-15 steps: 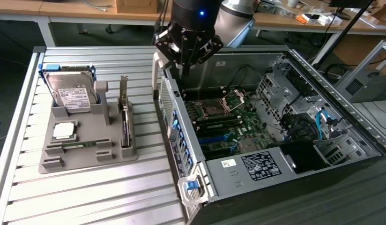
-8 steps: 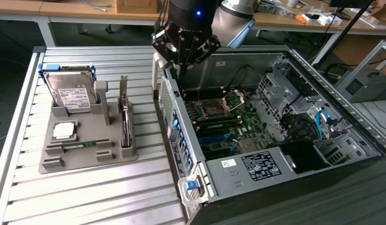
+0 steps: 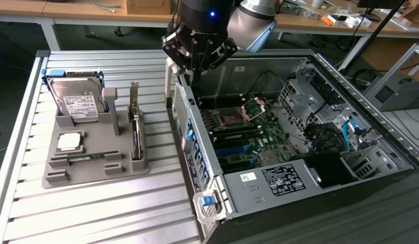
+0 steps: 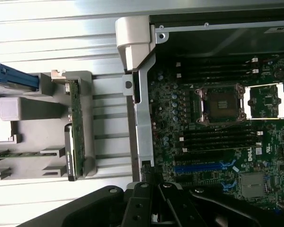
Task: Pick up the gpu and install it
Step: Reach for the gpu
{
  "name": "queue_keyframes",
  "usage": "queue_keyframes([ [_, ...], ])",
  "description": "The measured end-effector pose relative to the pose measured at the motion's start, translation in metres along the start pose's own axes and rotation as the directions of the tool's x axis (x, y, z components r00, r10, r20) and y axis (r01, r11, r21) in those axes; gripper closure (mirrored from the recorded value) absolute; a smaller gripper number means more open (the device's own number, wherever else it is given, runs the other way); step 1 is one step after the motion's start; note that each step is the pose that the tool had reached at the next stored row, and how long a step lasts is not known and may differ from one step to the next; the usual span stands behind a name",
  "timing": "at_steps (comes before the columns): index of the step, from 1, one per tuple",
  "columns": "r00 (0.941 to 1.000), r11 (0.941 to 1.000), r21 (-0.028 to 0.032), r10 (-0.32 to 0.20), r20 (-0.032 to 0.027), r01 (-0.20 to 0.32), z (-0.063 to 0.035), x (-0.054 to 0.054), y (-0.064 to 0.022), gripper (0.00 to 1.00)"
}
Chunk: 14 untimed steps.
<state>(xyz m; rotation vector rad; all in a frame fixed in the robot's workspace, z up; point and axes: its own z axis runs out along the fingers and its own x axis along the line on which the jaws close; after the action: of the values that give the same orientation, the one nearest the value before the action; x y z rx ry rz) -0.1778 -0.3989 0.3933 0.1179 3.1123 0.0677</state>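
The gpu (image 3: 136,129) stands on its long edge in a slot of the grey holder (image 3: 94,175), along the holder's side nearest the computer case (image 3: 196,147). In the exterior view its silvery bracket rises upright at the end toward the table's far edge, and the dark board runs from there toward the near edge. From the wrist view the card (image 4: 75,127) is seen from above as a thin strip: a green board edge with a dark block on the half away from the bracket.

The gripper (image 3: 198,61) is clenched with nothing in its grasp. It hangs over the case wall that faces the holder, near the case's far end. The card sits lower and to the exterior view's left of it, apart and untouched. The wrist view puts the card across a strip of bare slatted table (image 4: 109,127) from that wall.

The exterior view also takes in the rest of the holder: a hard drive (image 3: 77,101) propped at its far end, a square chip (image 3: 69,141) lying flat and a memory stick (image 3: 87,157) standing on its edge. The wrist view looks straight into the open case, with the motherboard (image 4: 180,118), its processor socket (image 4: 221,104) and a blue slot (image 4: 203,166).
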Motion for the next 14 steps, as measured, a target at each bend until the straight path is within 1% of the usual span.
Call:
queue_keyframes([
  [9, 1.0000, 1.0000, 0.0000, 0.000, 0.0000, 0.000, -0.0001, 0.0054, -0.0004, 0.89],
  [14, 1.0000, 1.0000, 0.0000, 0.000, 0.0000, 0.000, -0.0003, 0.0104, -0.0008, 0.89],
])
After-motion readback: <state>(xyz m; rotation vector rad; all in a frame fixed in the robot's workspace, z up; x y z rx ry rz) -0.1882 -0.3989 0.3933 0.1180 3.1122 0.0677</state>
